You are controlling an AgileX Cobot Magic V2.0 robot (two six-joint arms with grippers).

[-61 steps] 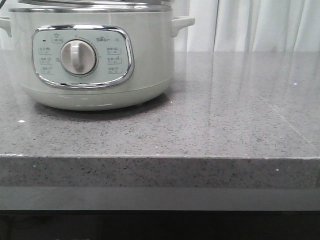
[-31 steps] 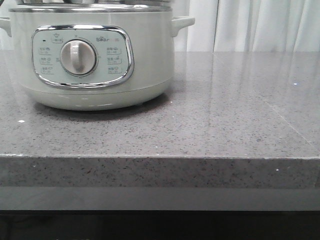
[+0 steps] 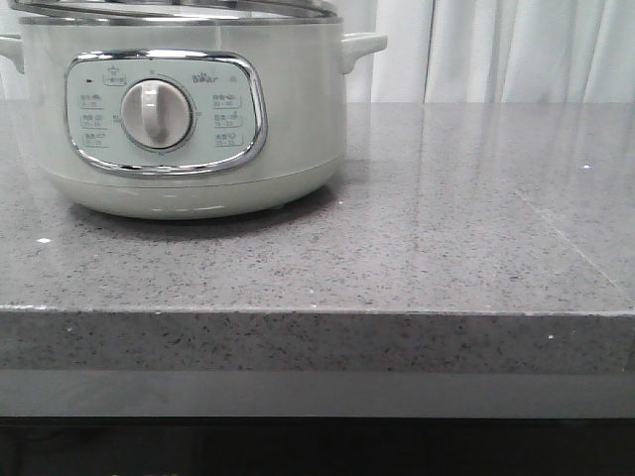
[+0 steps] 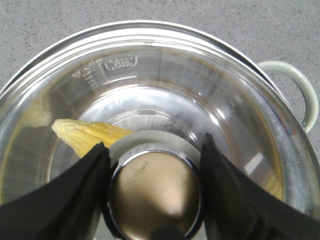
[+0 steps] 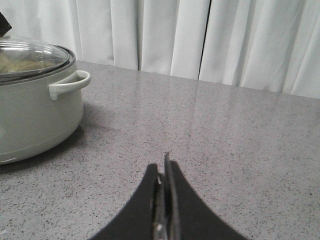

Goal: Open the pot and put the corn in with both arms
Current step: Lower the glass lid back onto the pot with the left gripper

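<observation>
The pale grey-green pot [image 3: 288, 119] stands at the back left of the counter, with its metal-rimmed glass lid [image 3: 179, 10] on top. In the left wrist view my left gripper [image 4: 154, 142] is shut on the lid's chrome knob [image 4: 155, 197], one black finger on each side. The yellow corn [image 4: 85, 135] lies inside the pot and shows through the glass lid [image 4: 165, 90]. My right gripper [image 5: 163, 161] is shut and empty, well above the bare counter to the right of the pot [image 5: 30, 115]. Neither gripper shows in the front view.
The grey speckled counter [image 3: 446, 228] runs to a front edge [image 3: 317, 312] close to the camera. White curtains [image 5: 200, 35] hang behind it. The pot's side handle [image 5: 70, 84] sticks out toward the right gripper.
The lid's rim has shifted slightly at the top of the pot, settling lower on it. The pot itself has not moved.
</observation>
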